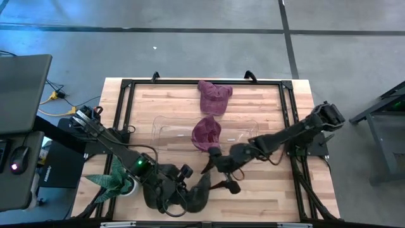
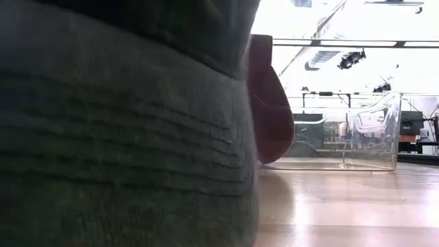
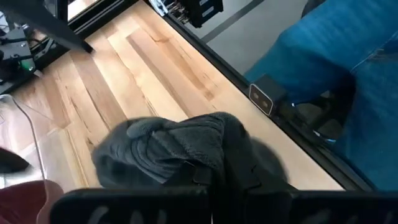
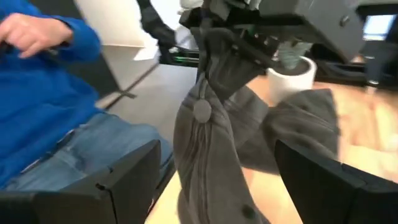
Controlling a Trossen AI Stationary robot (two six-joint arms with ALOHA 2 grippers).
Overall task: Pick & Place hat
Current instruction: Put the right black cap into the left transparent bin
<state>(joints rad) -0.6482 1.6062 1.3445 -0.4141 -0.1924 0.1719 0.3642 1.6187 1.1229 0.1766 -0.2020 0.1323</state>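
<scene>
A dark grey hat (image 1: 200, 191) sits near the table's near edge and hangs from my left gripper (image 1: 182, 190). That gripper is shut on it. The same grey hat (image 2: 123, 137) fills the left of the low view. In the right wrist view the grey hat (image 4: 205, 137), with a round button on it, hangs between the fingers of my right gripper (image 4: 227, 186). The right gripper (image 1: 220, 176) is open, one finger on each side of the hat. I cannot tell whether they touch it. One maroon hat (image 1: 205, 133) lies in a clear bin, another maroon hat (image 1: 214, 96) on the table's far side. My left gripper (image 4: 214, 25) is shut on a bunched upper part of the grey hat (image 4: 208, 46), pinching it from above. The hat hangs below in long folds, and its lower cloth (image 4: 305, 130) spreads toward the table. In the left wrist view the gripper body hides the fingers.
A clear plastic bin (image 1: 243, 130) stands mid-table, seen also as the clear bin (image 2: 357, 134) in the low view. A potted plant (image 1: 117, 180) stands at the near left corner. A black frame (image 1: 126, 88) rims the table. A person in blue (image 4: 43, 93) sits by the near edge.
</scene>
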